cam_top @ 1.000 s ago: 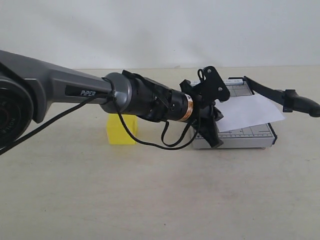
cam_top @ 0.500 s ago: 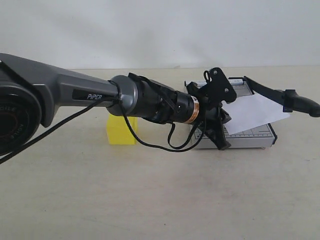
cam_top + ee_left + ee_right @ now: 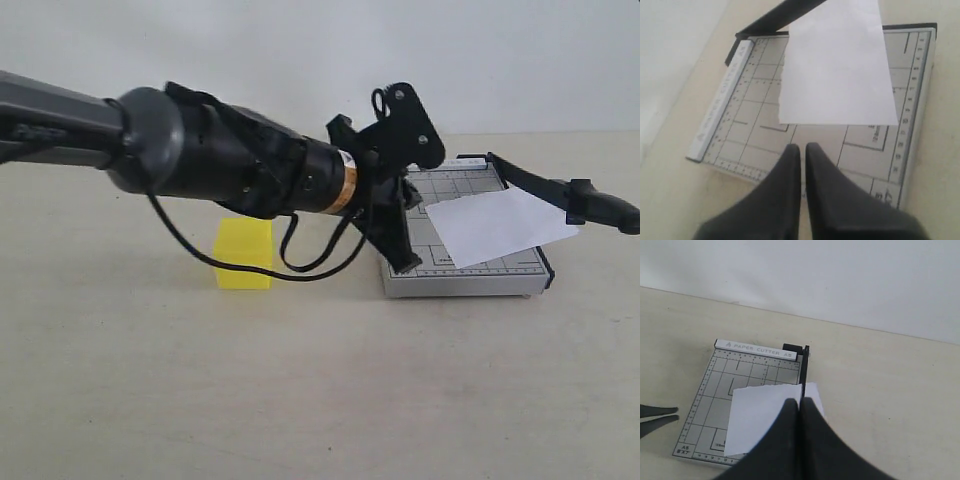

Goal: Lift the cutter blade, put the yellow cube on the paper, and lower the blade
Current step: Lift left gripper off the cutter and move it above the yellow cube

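Beige tabletop [image 3: 300, 400], left gripper [image 3: 802, 150] and right gripper [image 3: 800, 402] both pinched together empty, yellow cube [image 3: 245, 258] sitting near the trimmer board [image 3: 465, 280], I'd worry a low swing knocks the loose paper [image 3: 500, 225] or drops the half-raised cutter blade [image 3: 548, 184]

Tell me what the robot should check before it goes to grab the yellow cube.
1. Cutter blade raised off the trimmer board: ok.
2. Paper lying on the board: ok.
3. Yellow cube standing free on the table: ok.
4. Left gripper open for the cube: not ok, it is shut and empty.
5. Left gripper near the cube: not ok, it hangs over the board.
6. Right gripper gripping the blade: not ok.
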Tool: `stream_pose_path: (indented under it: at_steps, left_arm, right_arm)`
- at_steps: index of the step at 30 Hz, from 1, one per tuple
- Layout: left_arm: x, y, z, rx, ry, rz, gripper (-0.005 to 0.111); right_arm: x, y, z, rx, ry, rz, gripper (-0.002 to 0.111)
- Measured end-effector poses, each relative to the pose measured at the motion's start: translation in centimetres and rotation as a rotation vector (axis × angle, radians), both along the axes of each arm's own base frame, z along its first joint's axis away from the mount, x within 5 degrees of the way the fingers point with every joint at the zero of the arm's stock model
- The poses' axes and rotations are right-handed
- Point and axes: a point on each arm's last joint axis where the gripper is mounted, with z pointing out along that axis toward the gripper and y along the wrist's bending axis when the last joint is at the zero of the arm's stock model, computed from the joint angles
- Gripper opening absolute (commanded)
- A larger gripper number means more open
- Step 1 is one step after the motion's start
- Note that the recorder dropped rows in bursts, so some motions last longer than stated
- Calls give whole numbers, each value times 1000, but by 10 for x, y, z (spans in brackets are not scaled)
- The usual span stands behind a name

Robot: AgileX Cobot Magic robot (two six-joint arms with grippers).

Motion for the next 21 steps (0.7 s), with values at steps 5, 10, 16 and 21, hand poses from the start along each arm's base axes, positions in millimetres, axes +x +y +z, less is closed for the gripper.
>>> stream_pose_path:
  at_steps: [5, 10, 16, 21]
  left_arm:
    - [-25, 39, 47, -40, -40, 66, 4]
    - [-56, 74, 96, -148, -86, 146, 6]
    - [-71, 85, 108, -213, -70, 209, 62]
    - [-60, 92, 87, -233, -1, 392, 70]
  right_arm:
    - [0, 1, 0, 19, 2, 2, 0]
    - [0, 2, 0, 43, 3, 5, 0]
    - [0, 3, 0, 40, 3, 10, 0]
    - [-1, 3, 0, 41, 11, 12, 0]
